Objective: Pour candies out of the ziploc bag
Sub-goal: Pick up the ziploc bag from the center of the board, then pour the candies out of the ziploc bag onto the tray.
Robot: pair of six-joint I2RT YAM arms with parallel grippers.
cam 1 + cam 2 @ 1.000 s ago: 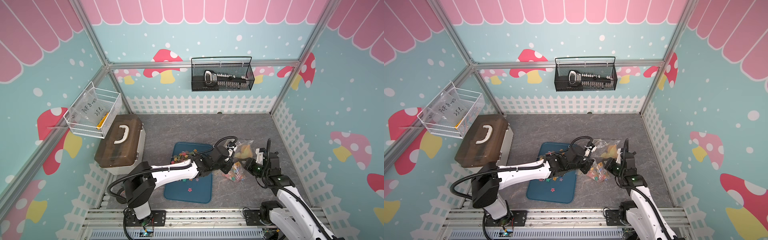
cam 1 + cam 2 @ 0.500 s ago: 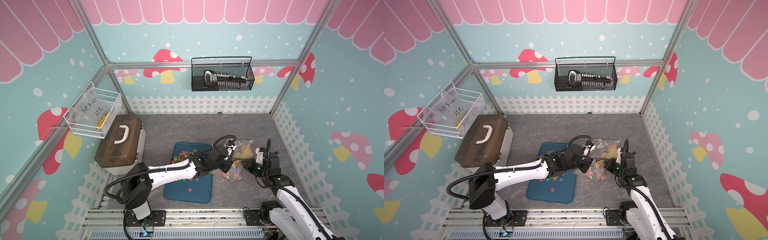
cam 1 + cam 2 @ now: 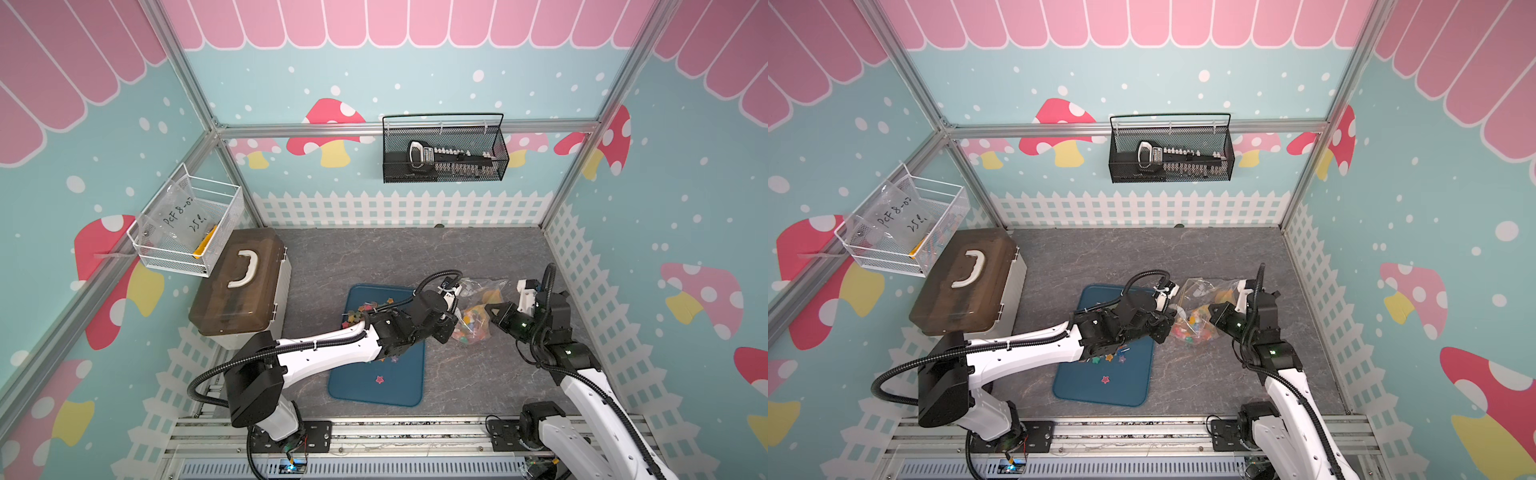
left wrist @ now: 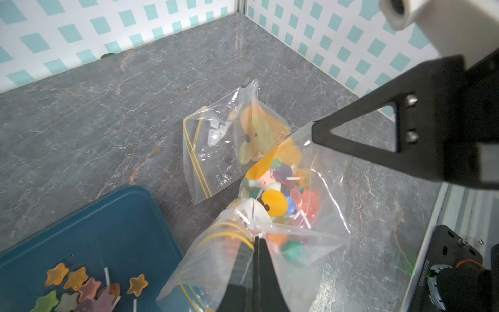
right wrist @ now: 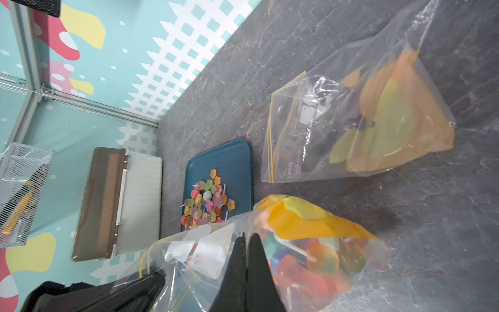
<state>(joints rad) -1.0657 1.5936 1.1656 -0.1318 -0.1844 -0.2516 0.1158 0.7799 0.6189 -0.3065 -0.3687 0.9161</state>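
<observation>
The clear ziploc bag (image 4: 321, 216) is held up above the grey floor just right of the blue tray (image 3: 374, 386), and it is also seen in both top views (image 3: 473, 324) (image 3: 1194, 328). It holds many coloured candies (image 4: 286, 189) on white sticks. My left gripper (image 4: 256, 238) is shut on the bag's film next to the yellow zip line. My right gripper (image 5: 247, 235) is shut on the bag's other side, with film pinched between its fingers. More candies (image 5: 208, 200) lie in a heap on the tray.
A second clear bag (image 4: 229, 143) with flat orange and yellow pieces lies just behind the held one. A brown-lidded box (image 3: 239, 286) stands at the left. A white wire basket (image 3: 187, 224) and a black mesh basket (image 3: 444, 153) hang on the walls.
My right gripper has closed onto the bag. The left gripper, still shut on the bag, has shifted slightly towards the tray.
</observation>
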